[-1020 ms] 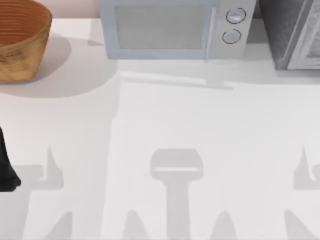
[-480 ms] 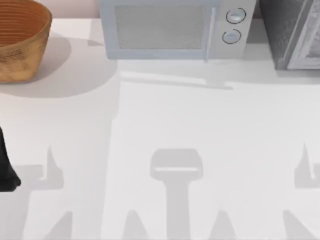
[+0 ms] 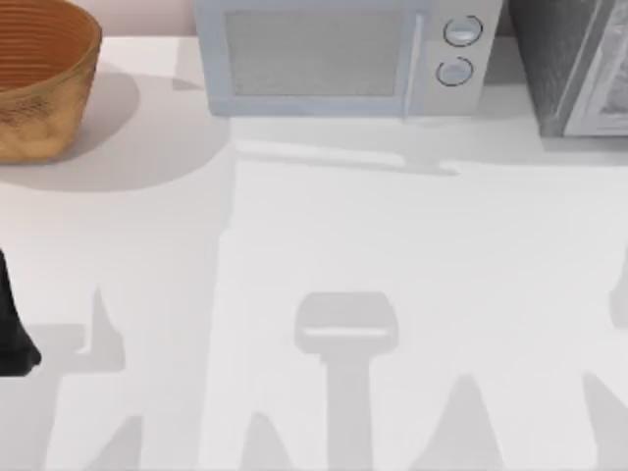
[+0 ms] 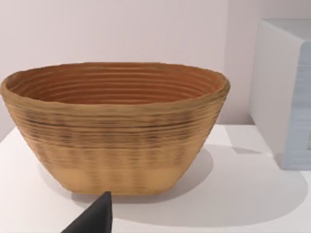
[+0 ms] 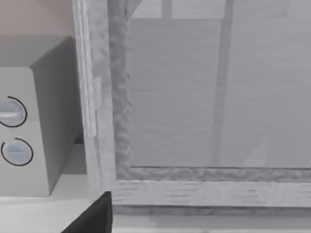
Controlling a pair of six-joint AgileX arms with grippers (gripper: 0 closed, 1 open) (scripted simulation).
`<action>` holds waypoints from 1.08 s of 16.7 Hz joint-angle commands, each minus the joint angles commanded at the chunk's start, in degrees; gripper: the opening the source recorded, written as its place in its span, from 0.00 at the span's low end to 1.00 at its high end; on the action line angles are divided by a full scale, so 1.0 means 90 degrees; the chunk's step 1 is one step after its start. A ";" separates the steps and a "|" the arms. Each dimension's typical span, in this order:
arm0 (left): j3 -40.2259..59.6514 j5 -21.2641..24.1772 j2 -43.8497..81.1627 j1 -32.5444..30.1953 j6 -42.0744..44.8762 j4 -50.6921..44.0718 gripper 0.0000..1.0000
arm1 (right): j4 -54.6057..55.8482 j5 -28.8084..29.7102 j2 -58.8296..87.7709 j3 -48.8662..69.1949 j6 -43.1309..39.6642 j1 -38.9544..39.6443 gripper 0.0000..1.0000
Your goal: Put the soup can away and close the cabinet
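Observation:
The soup can is out of view. The cabinet, dark grey and speckled, stands at the table's back right corner, with its pale door on the side facing the table. In the right wrist view the framed door panel is close ahead, and a dark part of my right gripper sits low in front of the door's lower frame. My left arm is parked at the table's left edge. A dark part of my left gripper points at the basket.
A woven brown basket stands at the back left. A light grey microwave with two round knobs sits at the back middle, right beside the cabinet. Arm shadows fall on the white table.
The right arm's shadow at the table's right edge has shifted right and partly out of view, and the shadows at the front right have grown. The left arm has not moved.

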 joint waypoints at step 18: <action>0.0000 0.0000 0.0000 0.0000 0.0000 0.0000 1.00 | 0.4772 -0.3964 0.6183 0.1510 0.0120 -0.4036 1.00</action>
